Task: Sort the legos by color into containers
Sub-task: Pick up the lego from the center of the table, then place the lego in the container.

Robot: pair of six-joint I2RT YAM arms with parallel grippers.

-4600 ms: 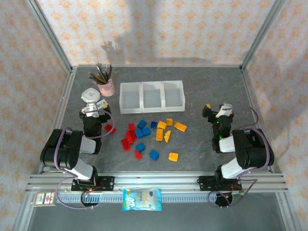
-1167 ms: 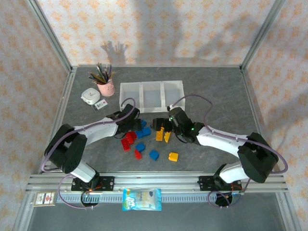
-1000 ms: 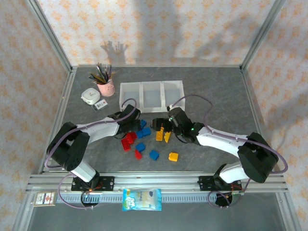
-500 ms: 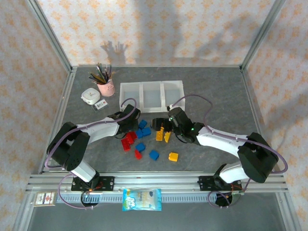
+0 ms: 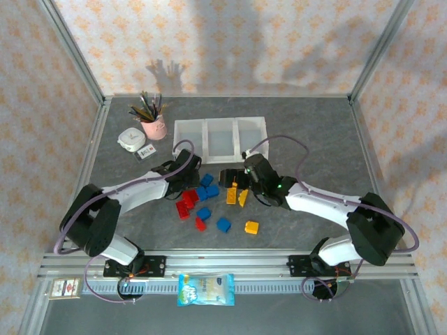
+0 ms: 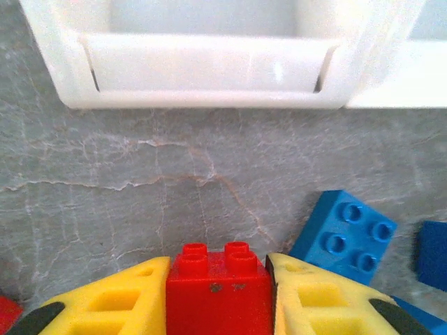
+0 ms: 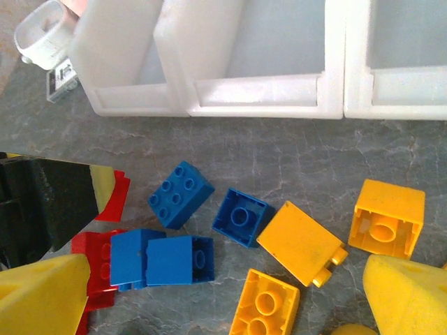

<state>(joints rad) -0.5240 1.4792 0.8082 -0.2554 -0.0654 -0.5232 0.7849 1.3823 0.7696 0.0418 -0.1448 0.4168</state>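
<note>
Left end effector (image 6: pixel 218 296) pinches a red lego (image 6: pixel 218 276) squarely by its sides near the containers (image 6: pixel 209 63), ready for lifting; right end effector (image 7: pixel 222 279) gapes wide, empty, above yellow legos (image 7: pixel 300 241) on the worktop (image 6: pixel 140 167).

The legos (image 5: pixel 204 213) at the middle of the overhead frame are red, blue and yellow-orange, on a table (image 5: pixel 314 132) of dark grey stone pattern with pale veins. The containers (image 5: pixel 220 137) above them are translucent white. At the bottom of the left wrist frame, a red brick (image 6: pixel 218 289) sits between the yellow-tipped fingers (image 6: pixel 112 303) of the left gripper (image 6: pixel 218 310). The right gripper (image 7: pixel 227 300) is yellow too. The walls (image 5: pixel 244 42) bear orange florets on cream. The cup (image 5: pixel 154 128) at upper left is pink.
</note>
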